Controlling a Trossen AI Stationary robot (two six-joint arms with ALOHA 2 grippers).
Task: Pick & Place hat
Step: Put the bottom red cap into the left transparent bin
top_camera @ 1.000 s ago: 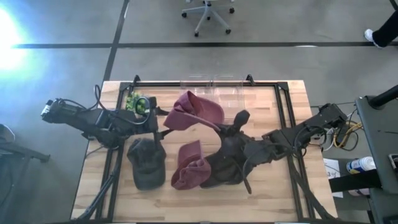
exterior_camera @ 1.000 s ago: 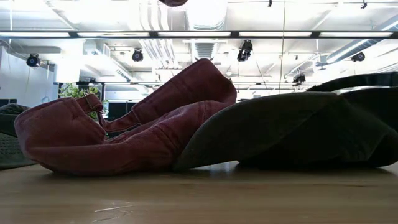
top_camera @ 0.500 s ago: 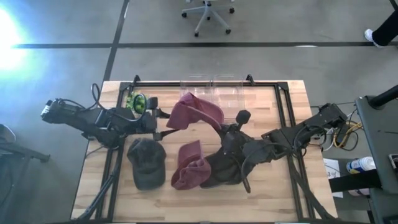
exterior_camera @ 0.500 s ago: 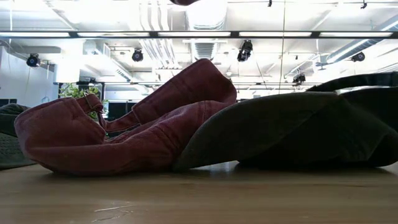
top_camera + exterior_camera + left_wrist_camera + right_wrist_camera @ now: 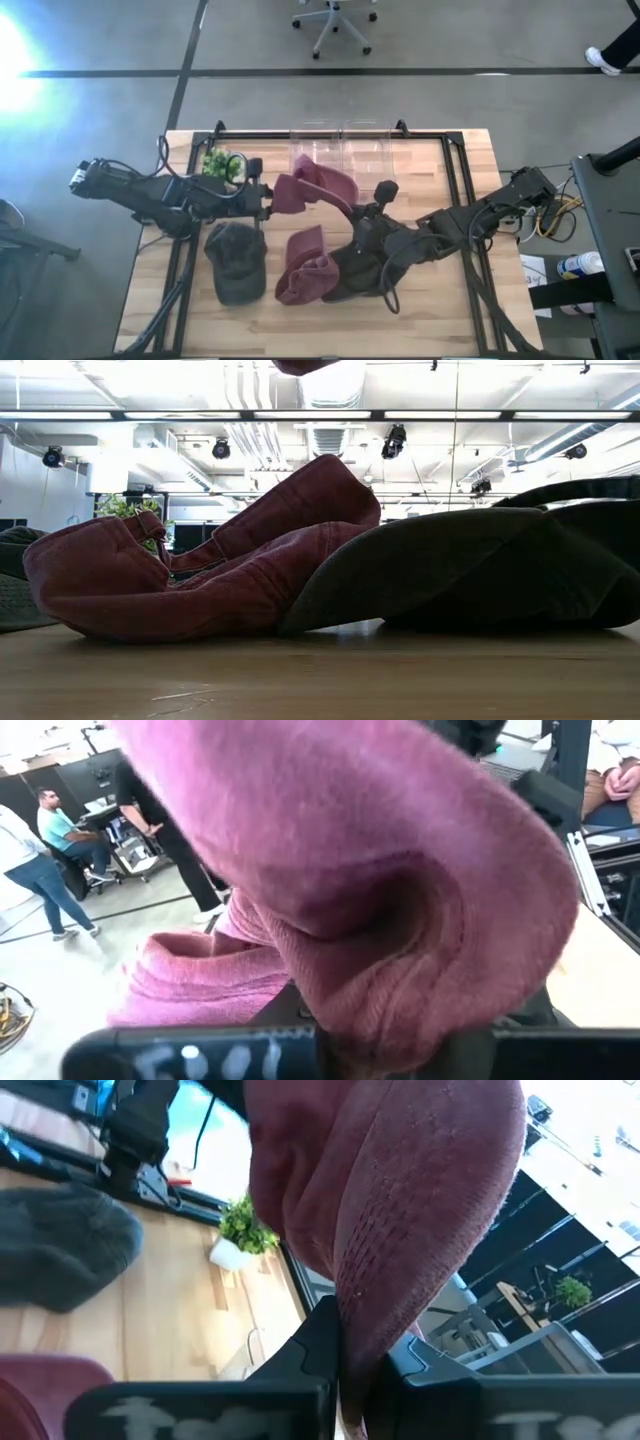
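While lifted clear of the wooden table (image 5: 470,300), held at centre of the high view: a maroon hat (image 5: 318,187), pinched from both sides. Left gripper (image 5: 268,199) clamped narrow on hat's left edge; right gripper (image 5: 372,212) closed tight on its other end, cloth seen squeezed betw. the fingers (image 5: 318,1342) in the right wrist view. Judged as the pick/carry step, hat stretched betw. both arms, not yet placed. Next move prob. called for a co-ordinated carry w/o tearing or dropping, then release at a drop spot — maybe the clear bins (image 5: 345,140) at upper centre, can't confirm. Below it on the table: second maroon hat (image 5: 305,268), dark hat (image 5: 355,265), grey cap (image 5: 236,260). Hard to make out: the held hat cut off at top of the low view; wrist views mostly filled w/ cloth.
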